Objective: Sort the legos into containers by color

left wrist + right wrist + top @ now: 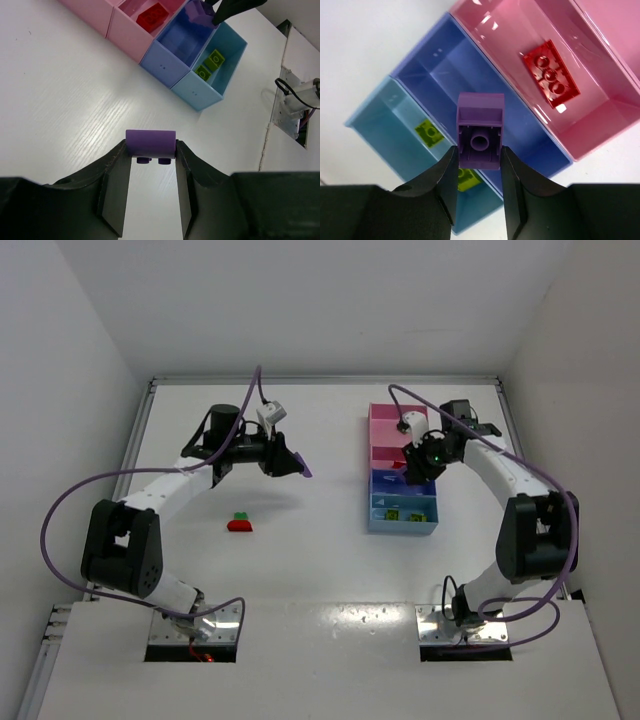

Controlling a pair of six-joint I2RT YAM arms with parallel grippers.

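Sitting in right gripper point(477, 150): purple lego point(480, 125)

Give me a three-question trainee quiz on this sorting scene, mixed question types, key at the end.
1. True or false: the red brick lies in the dark blue compartment.
2. The left fingers hold a brick of which colour: A green, B purple, C yellow?
3. Fill in: the right fingers hold their purple brick above the ___ compartment.
Key: 1 false, it lies in a pink compartment; 2 B; 3 dark blue.
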